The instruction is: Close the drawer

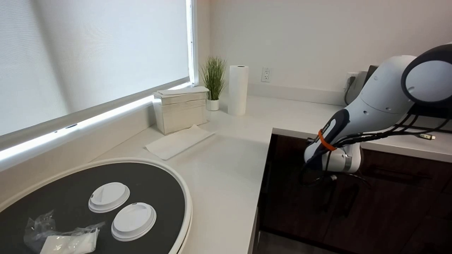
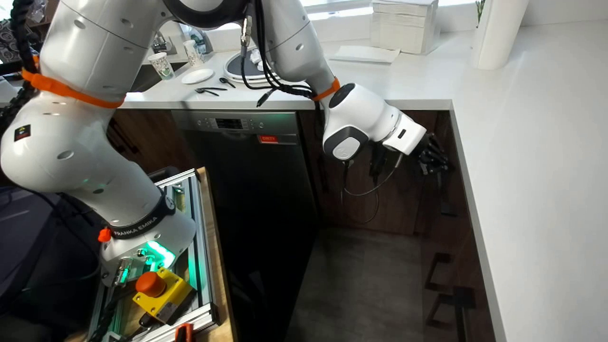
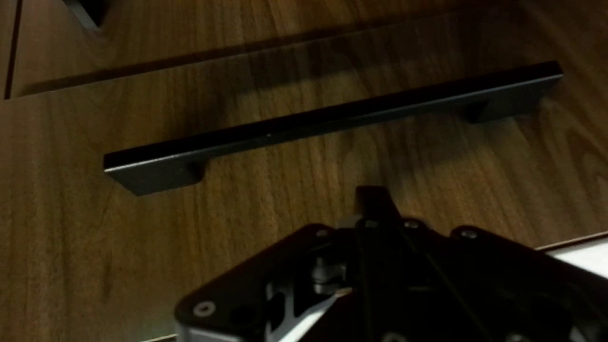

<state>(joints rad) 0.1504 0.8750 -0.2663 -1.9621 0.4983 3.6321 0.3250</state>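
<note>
The drawer point(image 3: 285, 190) has a dark brown wood front that fills most of the wrist view, with a long black bar handle point(image 3: 332, 116) across it. A pale strip shows past its lower right edge; I cannot tell whether it is countertop or inner box. The inner box is not plainly visible, and I cannot tell how far the drawer stands out. My gripper point(image 3: 373, 194) is shut and empty, its tips over the panel beside the handle, not on it; contact is unclear. In an exterior view the gripper point(image 2: 444, 164) points at the cabinet fronts under the counter corner.
The white countertop point(image 2: 546, 166) overhangs the cabinet fronts. A door handle point(image 3: 88, 14) shows beyond the drawer's seam. Door handles point(image 2: 434, 270) stick out nearby. A neighbouring drawer handle point(image 1: 399, 174) is to the right of the wrist. A dishwasher point(image 2: 247, 161) stands behind the arm.
</note>
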